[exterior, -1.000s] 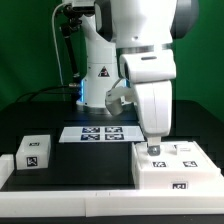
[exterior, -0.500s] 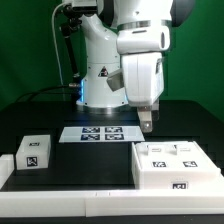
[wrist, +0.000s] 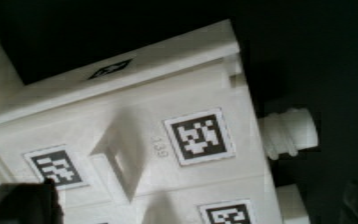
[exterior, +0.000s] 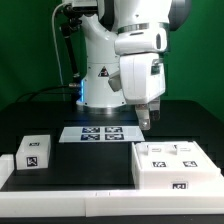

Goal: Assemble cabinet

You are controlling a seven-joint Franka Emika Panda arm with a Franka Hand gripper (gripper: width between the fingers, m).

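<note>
The white cabinet body (exterior: 175, 166) lies on the black table at the exterior view's right, with several tags on its top and one on its front. In the wrist view its tagged face (wrist: 158, 120) fills the picture, and a round white peg (wrist: 293, 134) sticks out of its side. A small white tagged block (exterior: 33, 152) stands at the exterior view's left. My gripper (exterior: 146, 120) hangs above the cabinet body's far-left corner, apart from it and holding nothing. A dark finger (wrist: 5, 200) shows at each lower corner of the picture, so the jaws stand apart.
The marker board (exterior: 100, 133) lies flat behind the cabinet body, in front of the robot base (exterior: 98, 75). A white rail (exterior: 70, 196) runs along the table's front edge and up its left end.
My gripper has lifted off the cabinet body's top and risen clear of it. The cabinet body and the small block have stayed put.
</note>
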